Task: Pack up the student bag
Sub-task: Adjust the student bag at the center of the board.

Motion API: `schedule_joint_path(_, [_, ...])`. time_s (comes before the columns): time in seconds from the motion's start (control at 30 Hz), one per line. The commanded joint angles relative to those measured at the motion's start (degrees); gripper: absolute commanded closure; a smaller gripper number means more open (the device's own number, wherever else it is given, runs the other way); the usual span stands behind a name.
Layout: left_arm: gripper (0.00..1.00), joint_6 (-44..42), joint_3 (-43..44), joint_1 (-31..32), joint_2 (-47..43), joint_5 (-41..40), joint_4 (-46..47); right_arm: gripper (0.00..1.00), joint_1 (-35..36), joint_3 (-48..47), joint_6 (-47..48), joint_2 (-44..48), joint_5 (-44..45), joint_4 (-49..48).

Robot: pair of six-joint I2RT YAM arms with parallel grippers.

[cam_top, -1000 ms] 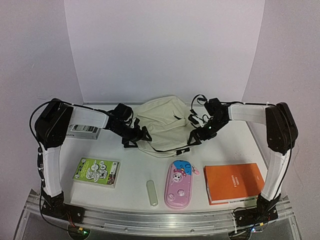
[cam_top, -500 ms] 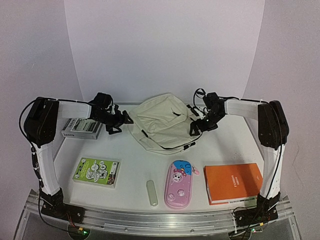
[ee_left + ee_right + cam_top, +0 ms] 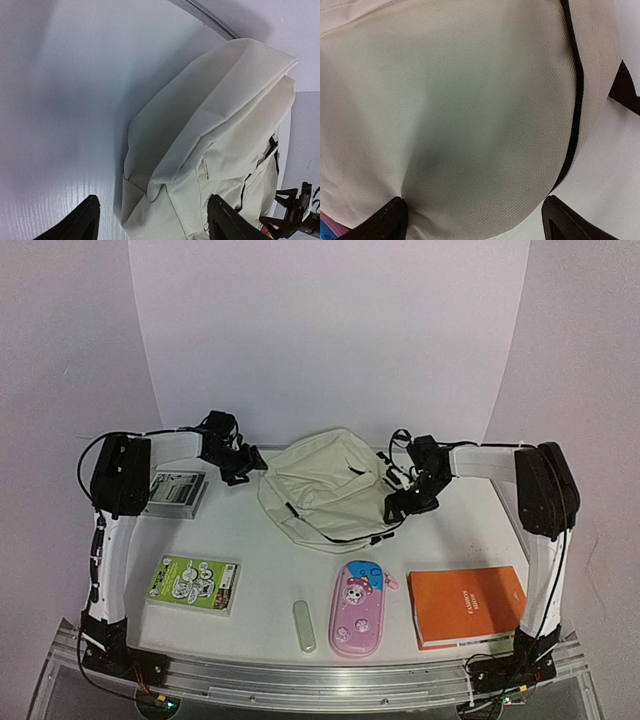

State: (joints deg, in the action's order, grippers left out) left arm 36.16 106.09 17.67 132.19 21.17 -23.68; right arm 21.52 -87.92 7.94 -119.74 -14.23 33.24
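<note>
The cream student bag (image 3: 325, 490) lies slumped at the back middle of the table, its black zipper line showing. My left gripper (image 3: 240, 465) is at the bag's left edge. In the left wrist view it (image 3: 152, 225) is open, with the bag's (image 3: 210, 125) folded corner between its spread fingers. My right gripper (image 3: 405, 502) is at the bag's right side. In the right wrist view it (image 3: 475, 220) is open, its fingers spread over a bulge of the bag's fabric (image 3: 470, 100). I cannot tell whether either one touches the cloth.
A grey box (image 3: 175, 493) lies at the back left. Along the front lie a green book (image 3: 195, 583), a pale green stick-shaped item (image 3: 304, 625), a pink cartoon pencil case (image 3: 358, 607) and an orange book (image 3: 466, 604).
</note>
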Motion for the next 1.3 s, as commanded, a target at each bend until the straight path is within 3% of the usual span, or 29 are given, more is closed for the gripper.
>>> schedule_joint_path(0.0, [0.36, -0.65, 5.70, -0.19, 3.94, 3.54, -2.44, 0.08, 0.03, -0.52, -0.28, -1.45, 1.60, 2.13])
schedule_joint_path(0.3, [0.97, 2.05, -12.35, 0.46, -4.90, 7.59, 7.89, 0.10, 0.02, -12.68, 1.61, -10.41, 6.72, 2.34])
schedule_joint_path(0.5, [1.00, 10.17, -30.89, 1.73, -15.81, 5.98, 19.43, 0.14, 0.13, -21.32, 2.12, -11.33, 9.30, 3.69])
schedule_joint_path(0.7, [1.00, 18.21, -40.11, 4.93, -19.99, 3.28, 26.89, 0.19, 3.00, -22.85, 2.50, -4.54, 4.15, 4.02])
schedule_joint_path(0.93, [1.00, 22.00, -41.47, 6.88, -19.94, 1.15, 28.83, 0.30, 13.28, -19.16, 3.09, -0.58, -0.77, 4.02])
schedule_joint_path(1.03, [1.00, 22.52, -41.05, 7.07, -19.20, 1.31, 28.69, 0.36, 17.07, -20.86, 2.17, -2.86, -1.43, 4.11])
schedule_joint_path(1.27, [1.00, 22.64, -41.03, 7.37, -19.08, 1.19, 28.67, 0.41, 21.65, -27.88, 0.94, -10.92, -0.83, 4.64])
